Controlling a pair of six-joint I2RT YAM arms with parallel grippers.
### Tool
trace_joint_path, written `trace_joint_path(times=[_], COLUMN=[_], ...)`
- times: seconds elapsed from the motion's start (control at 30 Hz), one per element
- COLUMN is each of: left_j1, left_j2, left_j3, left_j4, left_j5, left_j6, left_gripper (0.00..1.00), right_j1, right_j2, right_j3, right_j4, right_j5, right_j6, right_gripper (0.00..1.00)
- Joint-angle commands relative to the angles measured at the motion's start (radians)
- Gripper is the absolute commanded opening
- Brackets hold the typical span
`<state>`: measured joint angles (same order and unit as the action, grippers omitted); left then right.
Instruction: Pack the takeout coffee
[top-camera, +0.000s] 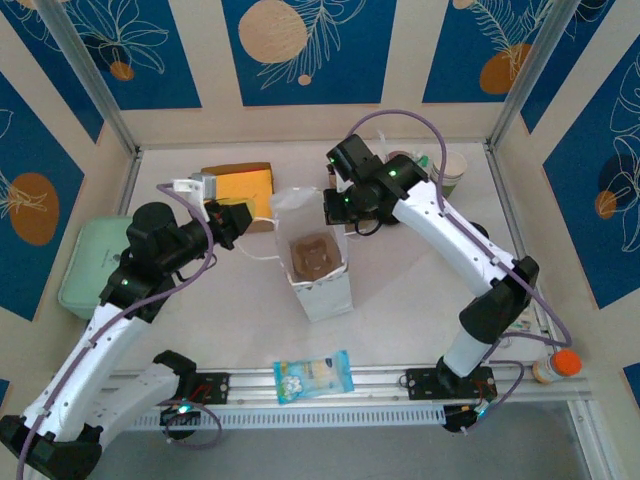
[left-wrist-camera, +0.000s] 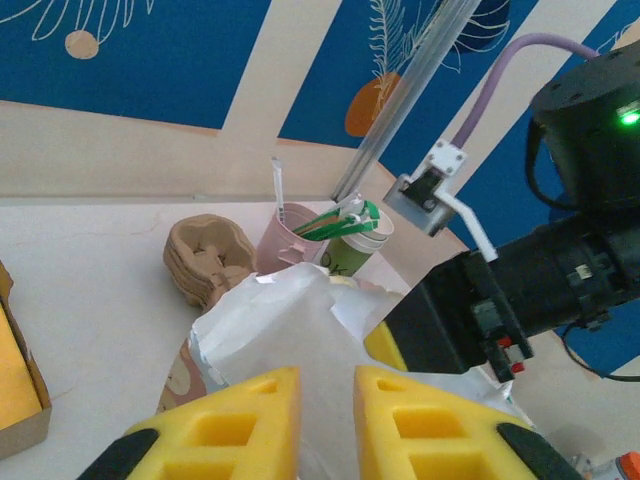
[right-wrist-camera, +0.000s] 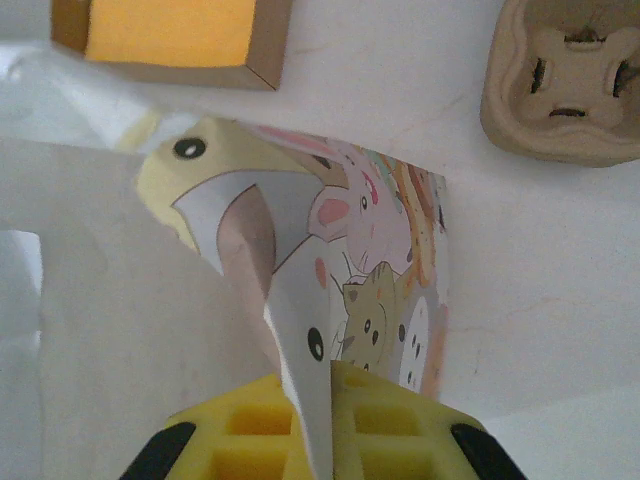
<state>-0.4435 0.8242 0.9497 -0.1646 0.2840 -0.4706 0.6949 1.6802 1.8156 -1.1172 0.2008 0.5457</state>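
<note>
We see the takeout coffee (top-camera: 452, 172) standing upright at the far right of the worktop (top-camera: 400, 300), just beside the pink cup (left-wrist-camera: 282, 240) of stirrers and well apart from the white paper bag (top-camera: 330, 295) at the centre. The bag stands open with a brown pulp carrier (top-camera: 315, 255) inside. Our right fingers (right-wrist-camera: 240, 425) are pinched on the bag's rim. Our left fingers (left-wrist-camera: 250, 415), a narrow gap between them, are empty, just off its opposite side.
</note>
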Motion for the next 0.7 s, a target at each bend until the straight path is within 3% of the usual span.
trace_joint_path(times=[0.0,0.23,0.47,0.67], left_j1=[-0.008,-0.008,-0.008,-0.008], left_j2=[0.0,-0.014,-0.021,-0.026], left_j3=[0.026,0.022,0.018,0.012], left_j4=[0.001,-0.016,-0.021,-0.027], left_j5=[-0.012,-0.025,-0.035,-0.042], left_j6=[0.004,0.013,0.018,0.026], left_gripper=[0.22,0.23,0.23,0.24], right_j1=[-0.009,-0.006,0.024,0.041], right_j2=[0.042,0.077,0.089,0.071], right_j3=[0.036,0.094,0.223,0.296], right_j4=[-0.037,-0.068,-0.143,-0.213], right_j5=[-0.019,0.054,0.15,0.208], right_j6=[-0.022,-0.049,-0.074,-0.073], right_gripper=[0.13,0.22,0.54,0.7])
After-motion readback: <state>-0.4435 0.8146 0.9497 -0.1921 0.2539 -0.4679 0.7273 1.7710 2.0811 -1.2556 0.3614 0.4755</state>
